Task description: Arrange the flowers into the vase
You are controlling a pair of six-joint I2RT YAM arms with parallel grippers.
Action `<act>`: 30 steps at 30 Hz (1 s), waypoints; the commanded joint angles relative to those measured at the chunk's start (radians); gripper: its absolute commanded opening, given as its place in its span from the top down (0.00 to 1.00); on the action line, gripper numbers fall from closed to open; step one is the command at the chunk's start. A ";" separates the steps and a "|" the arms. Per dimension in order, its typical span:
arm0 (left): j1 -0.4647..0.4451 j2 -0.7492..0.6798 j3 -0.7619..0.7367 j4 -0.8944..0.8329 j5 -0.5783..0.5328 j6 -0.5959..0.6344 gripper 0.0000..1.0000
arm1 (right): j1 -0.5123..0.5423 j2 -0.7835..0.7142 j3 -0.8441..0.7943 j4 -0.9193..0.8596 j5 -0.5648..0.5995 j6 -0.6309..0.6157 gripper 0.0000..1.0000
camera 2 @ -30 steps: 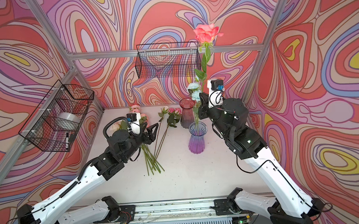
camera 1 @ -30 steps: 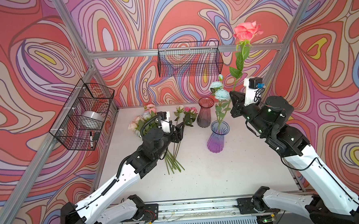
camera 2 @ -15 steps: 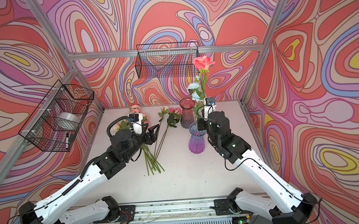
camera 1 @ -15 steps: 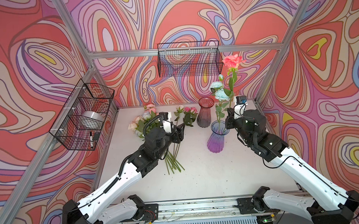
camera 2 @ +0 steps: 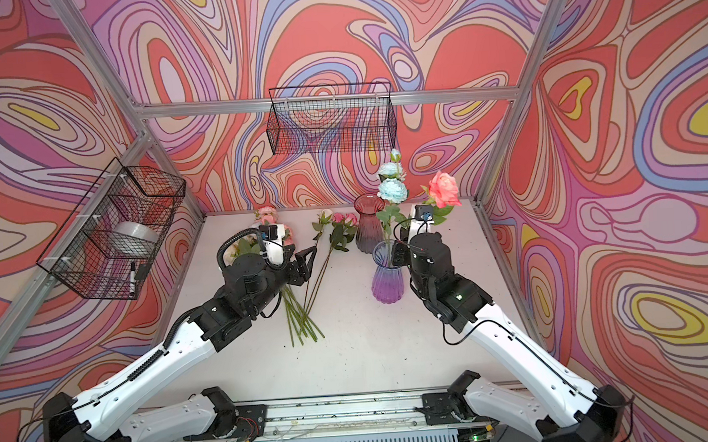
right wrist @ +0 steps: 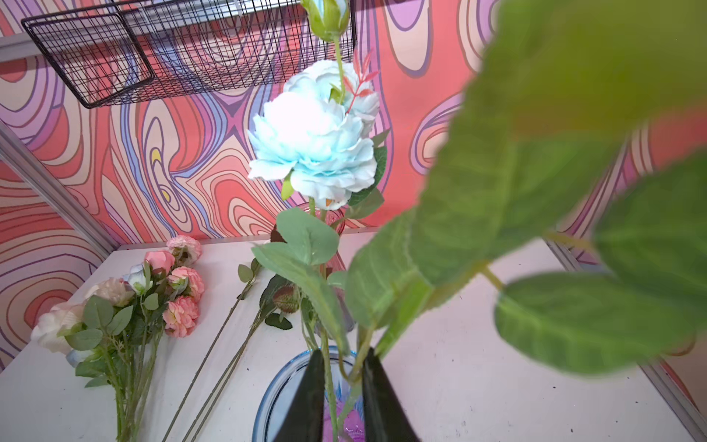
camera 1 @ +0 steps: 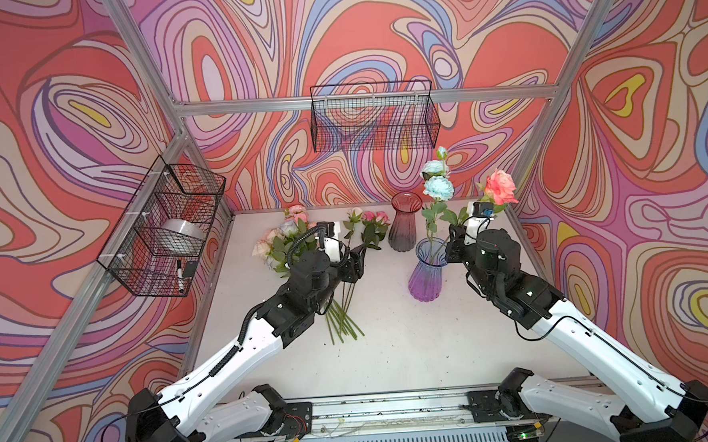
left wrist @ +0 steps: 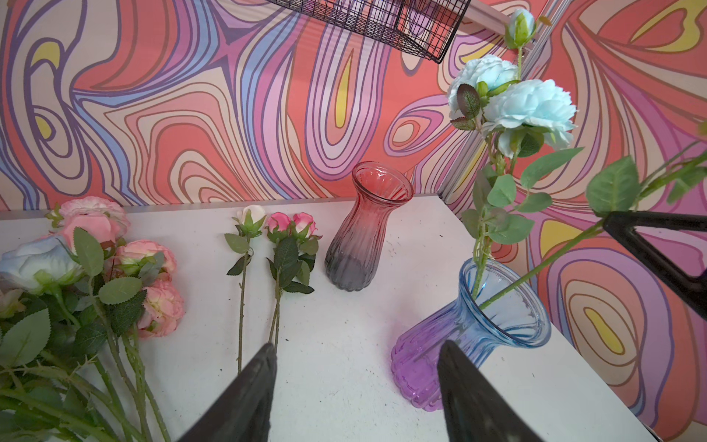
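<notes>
Right wrist view: the right jaws stand narrowly parted around the stem of the coral rose, which dips into the purple-blue vase; whether they pinch it I cannot tell. That vase also holds pale blue blooms. Left of it the left jaws hang spread above loose flowers lying on the white surface. Behind it stands a red vase, then swirl-patterned walls.

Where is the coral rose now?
In both top views the coral rose leans right of centre, stem in the blue-purple vase, beside the pale blue blooms.
</notes>
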 commanded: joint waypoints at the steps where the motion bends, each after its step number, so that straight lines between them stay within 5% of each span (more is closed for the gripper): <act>1: -0.003 0.009 0.018 -0.011 -0.004 -0.005 0.33 | 0.002 0.011 0.023 -0.005 -0.003 0.002 0.78; 14: -0.003 0.032 0.032 -0.031 0.000 -0.006 0.33 | 0.002 0.139 0.222 -0.133 0.055 -0.065 0.51; 25: -0.003 0.063 0.049 -0.056 -0.011 -0.009 0.34 | 0.002 0.129 0.305 -0.217 -0.129 -0.042 0.52; 30: -0.001 0.181 0.155 -0.230 -0.096 -0.010 0.42 | 0.001 0.143 0.345 -0.235 -0.335 -0.023 0.61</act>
